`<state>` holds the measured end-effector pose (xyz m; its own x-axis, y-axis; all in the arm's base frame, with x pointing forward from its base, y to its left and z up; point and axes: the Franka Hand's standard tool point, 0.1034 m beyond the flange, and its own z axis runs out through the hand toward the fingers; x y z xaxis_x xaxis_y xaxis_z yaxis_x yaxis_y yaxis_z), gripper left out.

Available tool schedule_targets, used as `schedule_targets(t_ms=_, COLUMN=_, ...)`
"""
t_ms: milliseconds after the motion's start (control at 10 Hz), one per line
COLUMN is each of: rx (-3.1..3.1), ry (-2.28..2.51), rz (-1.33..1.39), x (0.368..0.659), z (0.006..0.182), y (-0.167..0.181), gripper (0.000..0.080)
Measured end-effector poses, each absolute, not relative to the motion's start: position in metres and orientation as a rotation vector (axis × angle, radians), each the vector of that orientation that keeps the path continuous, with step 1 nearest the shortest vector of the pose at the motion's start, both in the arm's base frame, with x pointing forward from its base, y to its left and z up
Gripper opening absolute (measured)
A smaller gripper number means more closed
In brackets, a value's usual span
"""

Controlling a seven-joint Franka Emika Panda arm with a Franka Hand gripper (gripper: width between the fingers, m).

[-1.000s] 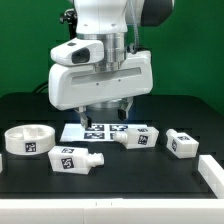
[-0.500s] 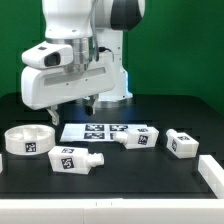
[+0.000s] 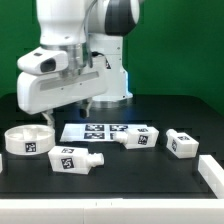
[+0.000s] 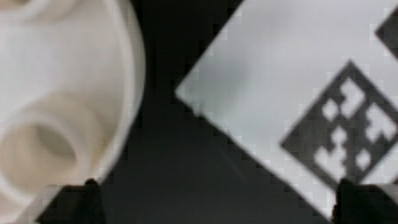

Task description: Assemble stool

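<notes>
White plastic forms the round seat (image 3: pixel 28 138), which lies flat on the black table (image 3: pixel 170 112), below the claw (image 3: pixel 66 110) and toward the exterior view's left of it, with a raised rim showing on its upper face. The arm (image 3: pixel 72 25) comes down from above with its broad wrist housing tilted, so the claw hangs clear of the table over the gap between the seat and the marker board (image 3: pixel 98 130). Its two dark fingers stand apart with nothing between them (the wrist view shows one fingertip (image 4: pixel 71 205) by the seat's curved edge (image 4: pixel 54 100) and the other near the marker board's corner (image 4: pixel 294 110), with bare table between). Below the claw and nearer the exterior camera, one leg (image 3: pixel 77 157) lies on its side with its peg pointing to the exterior view's right. Farther right of the claw, a second leg (image 3: pixel 137 137) lies at the marker board's far end. A third leg (image 3: pixel 183 143) rests well apart from the claw, farthest right.
</notes>
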<state>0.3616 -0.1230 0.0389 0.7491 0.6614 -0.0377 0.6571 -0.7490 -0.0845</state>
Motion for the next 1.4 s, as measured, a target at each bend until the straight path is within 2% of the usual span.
schedule_targets(t_ms=300, rx=-2.871, ry=-1.097, rz=0.106, x=0.350, z=0.030, y=-0.145, gripper=0.0648)
schedule_targets(t_ms=600, rx=-2.886, ry=-1.113, rz=0.084, x=0.356, z=0.025, y=-0.145, gripper=0.0648)
schedule_targets(t_ms=900, rx=-2.881, ry=-1.110, rz=0.104, x=0.350, z=0.011, y=-0.145, gripper=0.0648)
schedule_targets(t_ms=1100, rx=-2.890, ry=-1.111, rz=0.095, x=0.350, z=0.010, y=-0.145, gripper=0.0648)
schedule_targets(t_ms=1200, rx=-2.890, ry=-1.110, rz=0.095, x=0.350, z=0.010, y=-0.145, gripper=0.0553)
schedule_targets(t_ms=1300, rx=-2.890, ry=-1.110, rz=0.096, x=0.350, z=0.010, y=-0.145, gripper=0.0553)
schedule_targets(t_ms=1400, rx=-2.887, ry=-1.123, rz=0.094, x=0.351, z=0.010, y=-0.145, gripper=0.0358)
